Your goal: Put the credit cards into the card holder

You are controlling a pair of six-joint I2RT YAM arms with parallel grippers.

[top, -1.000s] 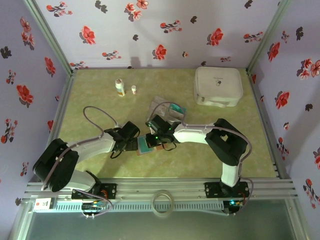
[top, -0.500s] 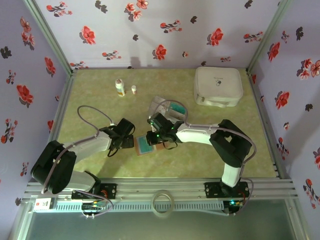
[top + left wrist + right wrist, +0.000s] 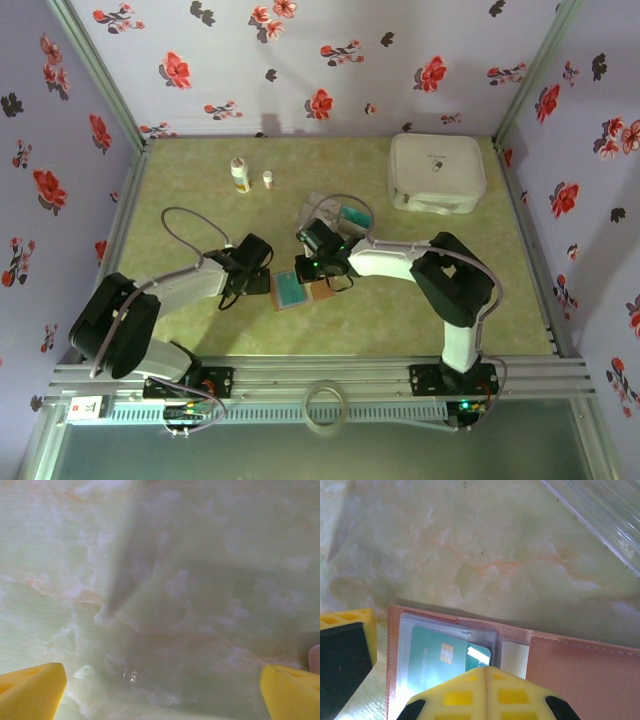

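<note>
Card holder (image 3: 322, 291) is lying open mid-table (image 3: 180, 200), a teal credit card (image 3: 432, 652) sitting in its clear sleeve. A clear tray (image 3: 335, 215) is crowding its 1 o'clock, while a white case (image 3: 436, 172) and two bottles (image 3: 240, 175) are standing well apart. The right hand (image 3: 415, 675), closed, is hanging over the card holder. The left hand (image 3: 160, 690), spread wide, is hanging over bare table at 9 o'clock.

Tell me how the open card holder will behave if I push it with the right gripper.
The card holder lies thin and flat on the smooth table, so it will probably slide rather than tip. Its folding flap looks floppy and may hinge up. The teal card tucked inside could slip out.
</note>
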